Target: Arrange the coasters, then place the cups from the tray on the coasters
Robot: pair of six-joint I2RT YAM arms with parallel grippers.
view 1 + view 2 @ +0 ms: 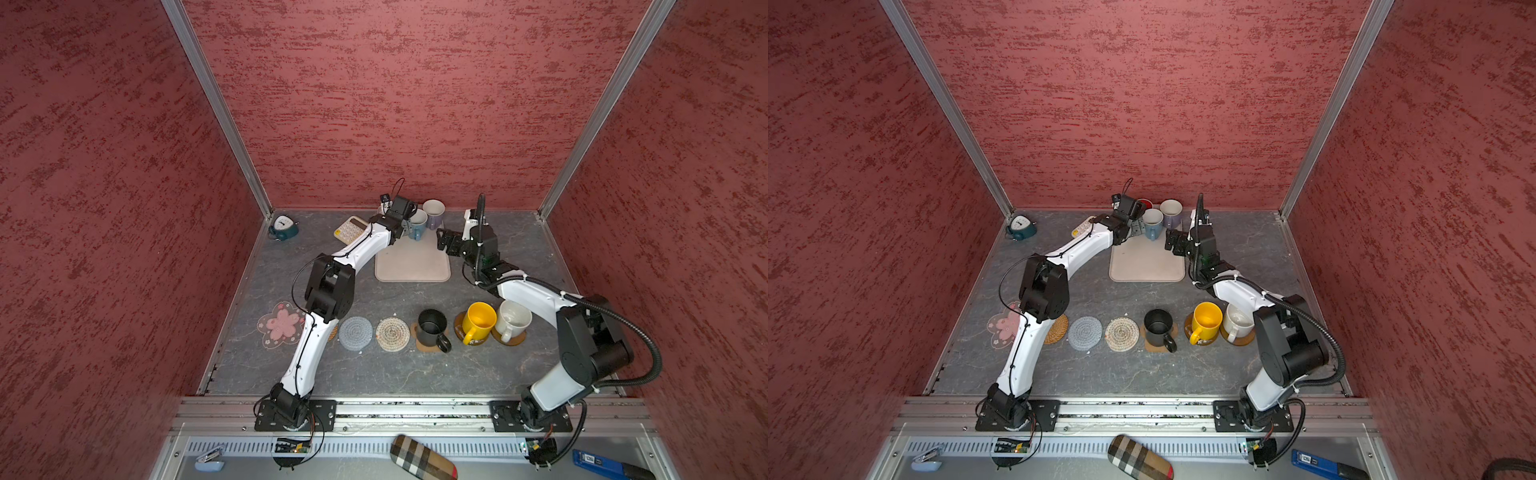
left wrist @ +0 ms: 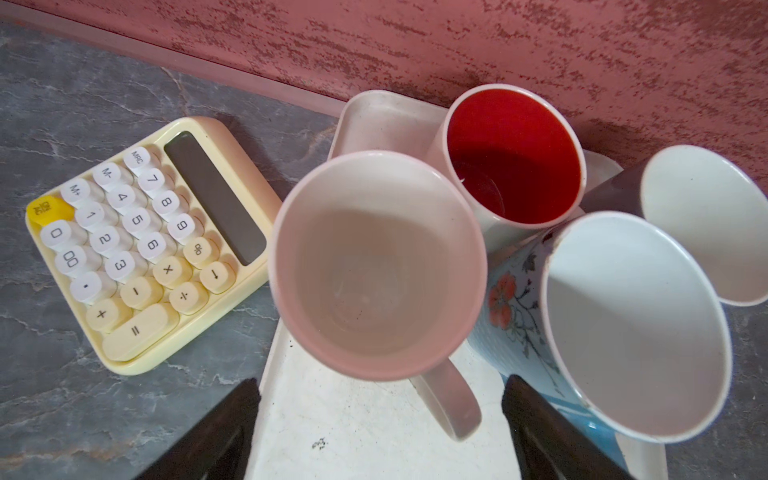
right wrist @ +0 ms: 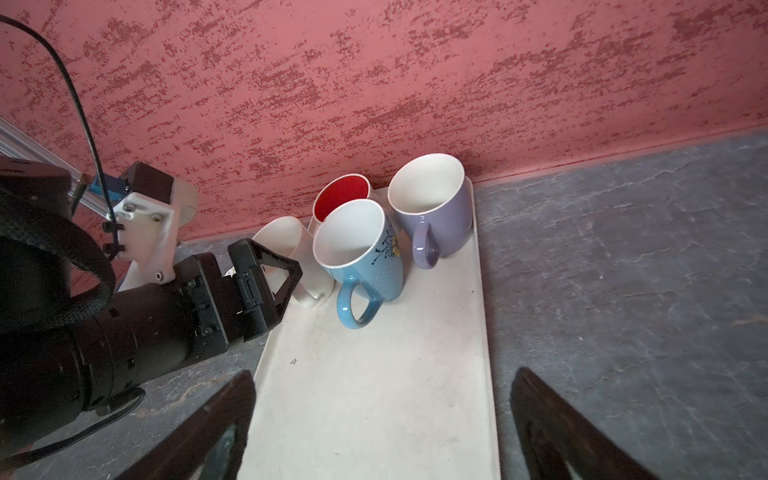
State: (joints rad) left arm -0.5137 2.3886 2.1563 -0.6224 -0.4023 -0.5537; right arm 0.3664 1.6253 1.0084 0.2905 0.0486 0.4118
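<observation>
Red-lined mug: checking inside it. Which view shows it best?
Left wrist: the red-lined mug shows its whole inside. Right wrist: the blue mug half hides it. Top views: a red sliver at most.

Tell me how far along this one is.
Done: the coasters lie in a row; the black cup, yellow cup and white cup stand on three. In hand: left jaws open astride the handle of the cream cup. Left: four cups on the tray, four coasters bare.

Four mugs (image 3: 357, 249) clustered at tray (image 1: 411, 266) far end; calculator (image 1: 349, 230) just left of tray. Nearer, right: three mugs (image 1: 480, 320) on coasters (image 1: 515, 340); left of those, four bare coasters (image 1: 1084, 332).
</observation>
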